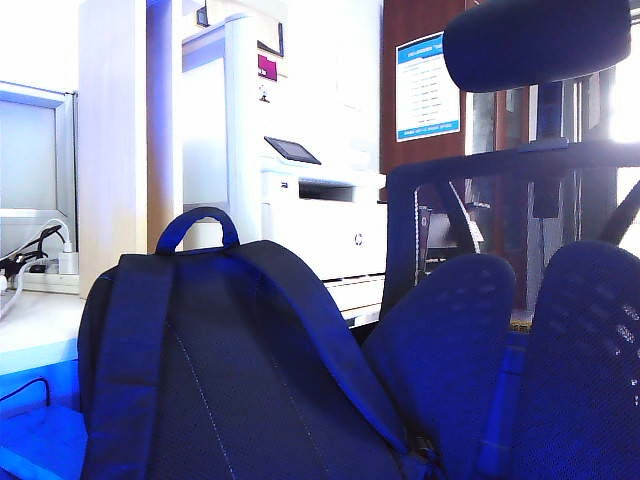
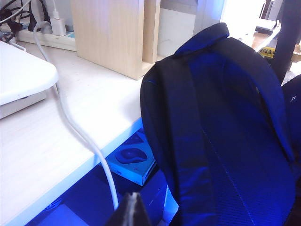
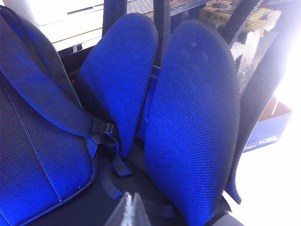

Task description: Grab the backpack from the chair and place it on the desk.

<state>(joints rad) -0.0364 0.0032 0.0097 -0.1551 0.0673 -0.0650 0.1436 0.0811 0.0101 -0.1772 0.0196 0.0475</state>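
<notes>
The dark navy backpack [image 1: 240,370] stands upright on the chair [image 1: 500,340], mesh back panel and both padded straps facing me, loop handle [image 1: 197,226] on top. It also fills much of the left wrist view as the backpack [image 2: 225,127], and its strap and buckle show in the right wrist view on the backpack [image 3: 37,141]. The chair's two mesh pads [image 3: 188,117] rise beside it. The white desk [image 2: 42,141] lies to the left. My left gripper [image 2: 131,197] is shut and empty, short of the bag. My right gripper [image 3: 128,197] is shut and empty above the seat.
A white cable [image 2: 80,136] hangs off the desk edge. A power strip [image 2: 51,37] and a pale wood partition [image 2: 113,33] stand on the desk. A blue box [image 2: 134,162] lies below the desk. A white printer [image 1: 320,220] stands behind the backpack. The headrest [image 1: 535,40] hangs overhead.
</notes>
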